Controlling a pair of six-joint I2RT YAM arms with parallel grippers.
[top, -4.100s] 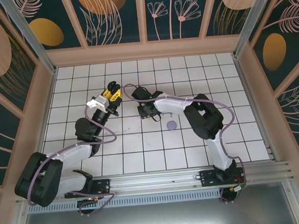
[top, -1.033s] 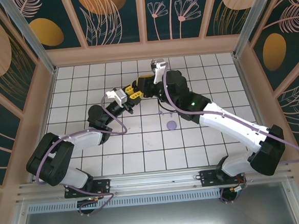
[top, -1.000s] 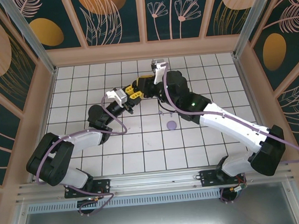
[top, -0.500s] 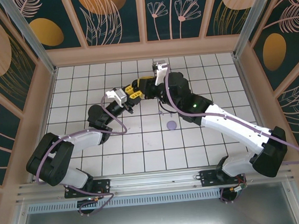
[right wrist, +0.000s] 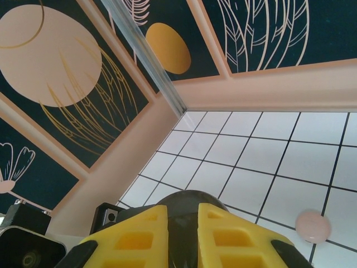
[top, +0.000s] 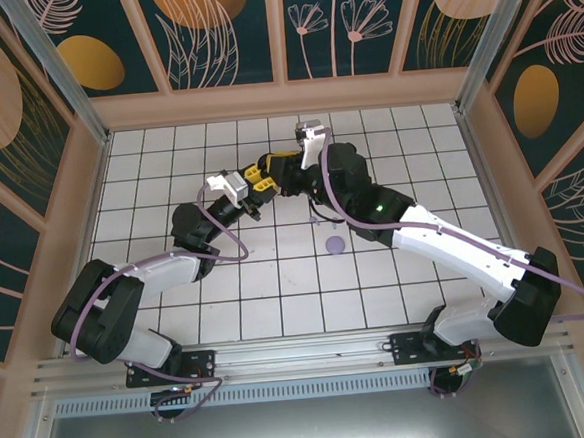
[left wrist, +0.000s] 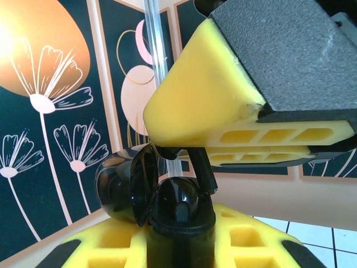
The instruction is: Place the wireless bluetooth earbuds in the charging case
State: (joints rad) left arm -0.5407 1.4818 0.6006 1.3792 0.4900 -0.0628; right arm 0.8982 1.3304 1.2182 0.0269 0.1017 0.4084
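In the left wrist view my left gripper (left wrist: 179,237) is shut on a black charging case (left wrist: 179,215) that stands upright between its yellow fingers (left wrist: 106,245), lid (left wrist: 138,184) swung open to the left. Just above it hangs a yellow finger (left wrist: 201,106) of the right gripper. From under that finger a black earbud's stem (left wrist: 202,167) slants down into the case's mouth. From above, the left gripper (top: 253,185) and right gripper (top: 273,170) meet tip to tip over the back of the table. My right gripper (right wrist: 183,223) has a dark rounded thing between its nearly closed fingers.
A lavender round case (top: 335,244) lies on the white grid table (top: 277,290) right of centre, below the right forearm. A pink round case (right wrist: 313,225) lies on a tile in the right wrist view. Peach walls (top: 284,97) ring the table.
Four seconds ago the right gripper was low over the table centre and the left one further left. They have since met at the back. Over the last second both barely moved.
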